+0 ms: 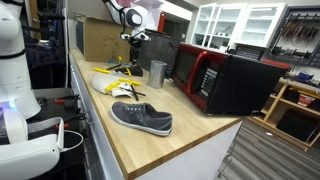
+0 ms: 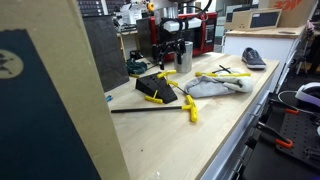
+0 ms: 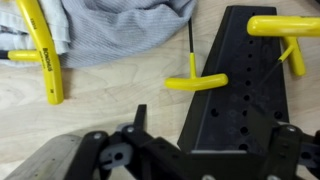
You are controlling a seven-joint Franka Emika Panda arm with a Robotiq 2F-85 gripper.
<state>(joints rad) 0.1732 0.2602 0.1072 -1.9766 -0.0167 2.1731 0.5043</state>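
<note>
My gripper (image 3: 213, 126) is open and holds nothing; in the wrist view its dark fingers come in from the bottom edge. It hangs over a black wedge-shaped tool block (image 3: 245, 85) full of small holes. A yellow T-handle hex key (image 3: 196, 82) rests at the block's left edge, and another (image 3: 285, 25) lies on its top right. In an exterior view the gripper (image 2: 170, 55) sits above and behind the block (image 2: 157, 90). A third yellow-handled key (image 3: 41, 52) lies on the wood beside a grey cloth (image 3: 110, 25).
A long T-handle key (image 2: 190, 108) lies in front of the block. A grey shoe (image 1: 141, 118) lies near the counter's front edge. A metal cup (image 1: 157, 72) and a red-and-black microwave (image 1: 225, 80) stand at the back. Cardboard boxes (image 1: 100, 38) stand behind the arm.
</note>
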